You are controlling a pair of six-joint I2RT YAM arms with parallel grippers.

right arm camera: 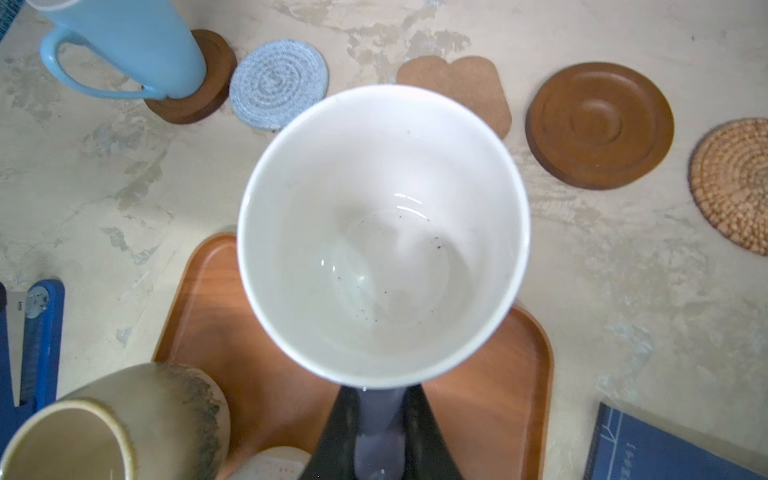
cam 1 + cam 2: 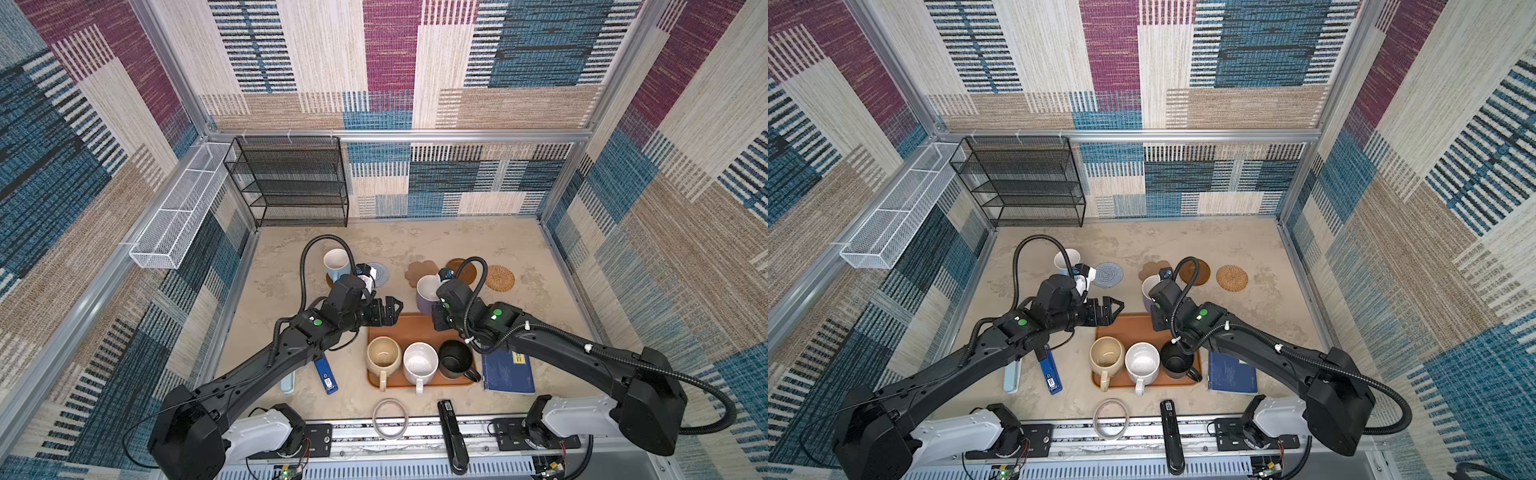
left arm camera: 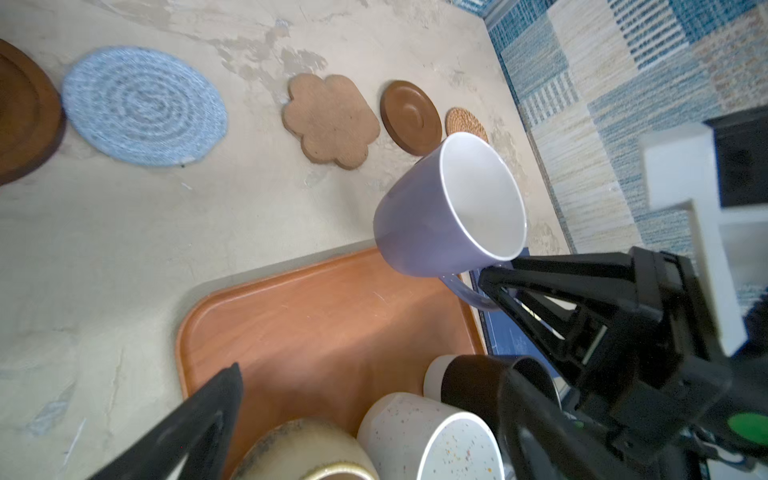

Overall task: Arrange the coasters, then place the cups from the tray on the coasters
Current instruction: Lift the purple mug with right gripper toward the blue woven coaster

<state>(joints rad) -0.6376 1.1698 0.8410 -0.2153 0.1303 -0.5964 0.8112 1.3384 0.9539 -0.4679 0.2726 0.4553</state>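
- Blue cup (image 2: 336, 262) set on far-left coaster (image 1: 195, 104).
- Lavender cup (image 3: 449, 208) clamped by handle in right fingers (image 1: 428, 440), aloft.
- Three cups (image 2: 420, 361) left on tray (image 2: 399, 328); left fingers (image 3: 208, 415) apart, empty.

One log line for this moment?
right end effector: shut on lavender mug | left end effector: open | light blue mug: on brown wooden coaster

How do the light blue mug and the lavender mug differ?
The light blue mug stands on a dark brown wooden coaster; the lavender mug is over the rim of the orange tray. The blue mug is free; the right gripper holds the lavender mug's handle. Both have white insides.
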